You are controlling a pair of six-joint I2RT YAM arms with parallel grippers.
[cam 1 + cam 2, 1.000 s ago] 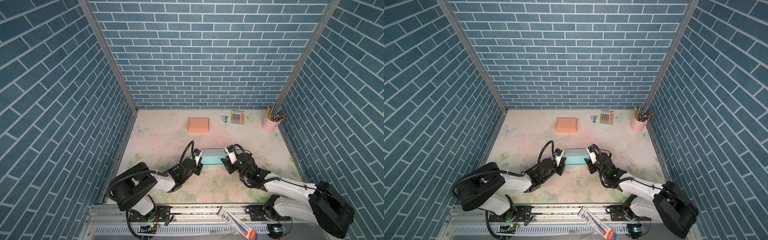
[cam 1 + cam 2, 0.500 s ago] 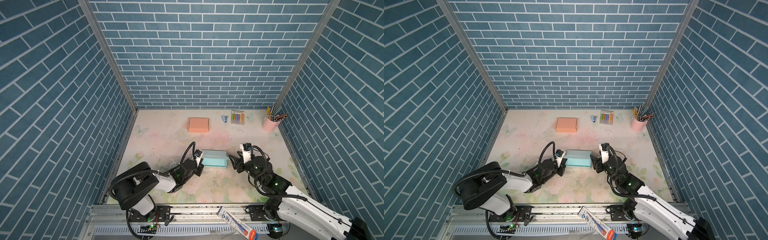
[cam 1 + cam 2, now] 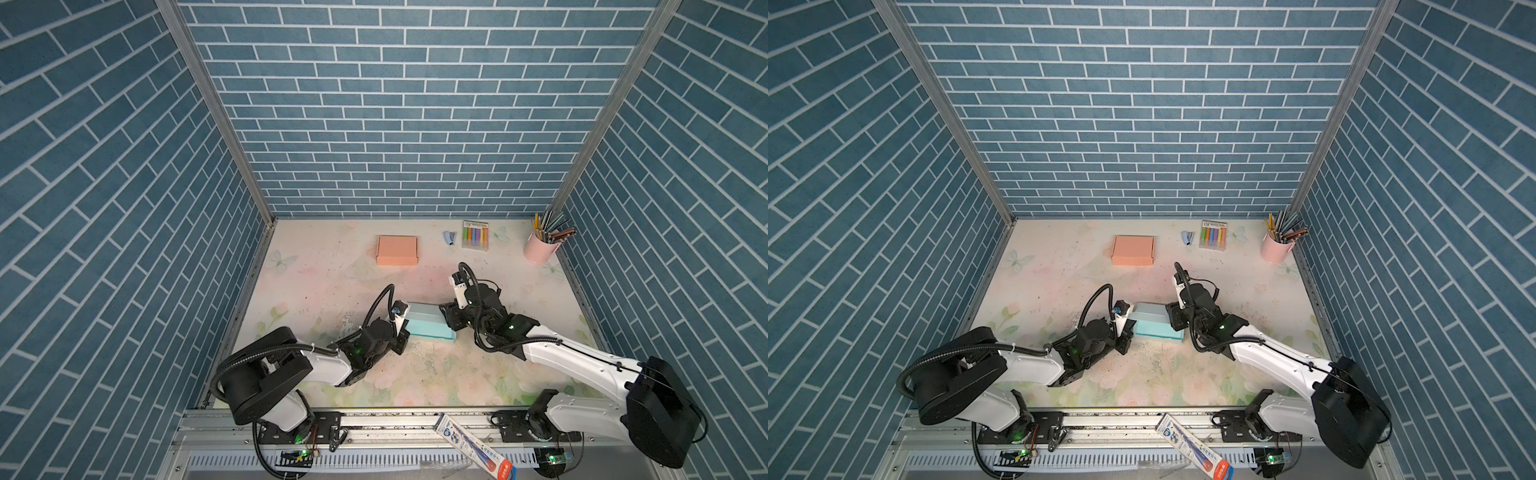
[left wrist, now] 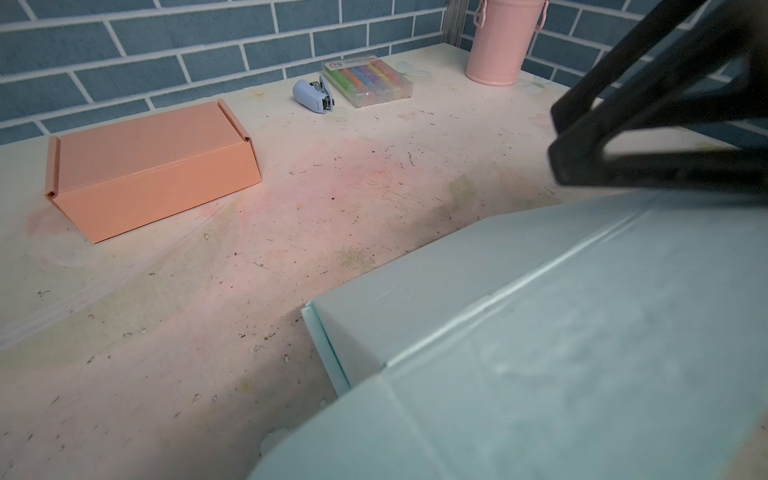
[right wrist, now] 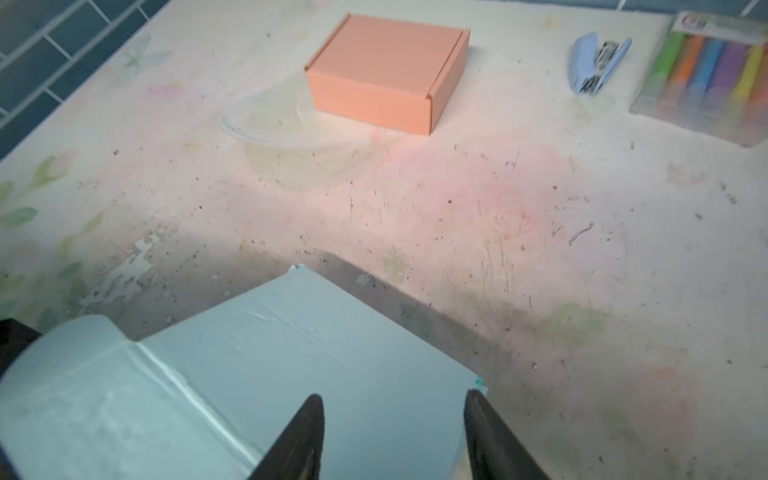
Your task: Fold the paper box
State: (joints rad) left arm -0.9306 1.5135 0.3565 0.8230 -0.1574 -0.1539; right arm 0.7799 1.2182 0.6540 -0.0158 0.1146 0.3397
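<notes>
The paper box (image 3: 428, 326) (image 3: 1156, 326) is pale teal and lies on the mat between my two arms. My left gripper (image 3: 401, 331) (image 3: 1124, 332) sits at the box's left end. In the left wrist view a flap of the box (image 4: 540, 353) covers that gripper's fingers, so I cannot see whether they pinch it. My right gripper (image 3: 446, 318) (image 3: 1173, 318) (image 5: 392, 419) is at the box's right end. It is open, with one fingertip (image 5: 313, 415) above the box top (image 5: 291, 365) and the other by the box's corner.
A folded orange box (image 3: 397, 250) lies further back. A blue stapler (image 3: 449, 237), a marker pack (image 3: 475, 235) and a pink cup of pencils (image 3: 540, 249) stand along the back wall. A tube (image 3: 473, 444) lies on the front rail.
My right gripper drew back to the right of the box, then returned to its right end. The box slid slightly toward the front. The left gripper stayed at the left end.
</notes>
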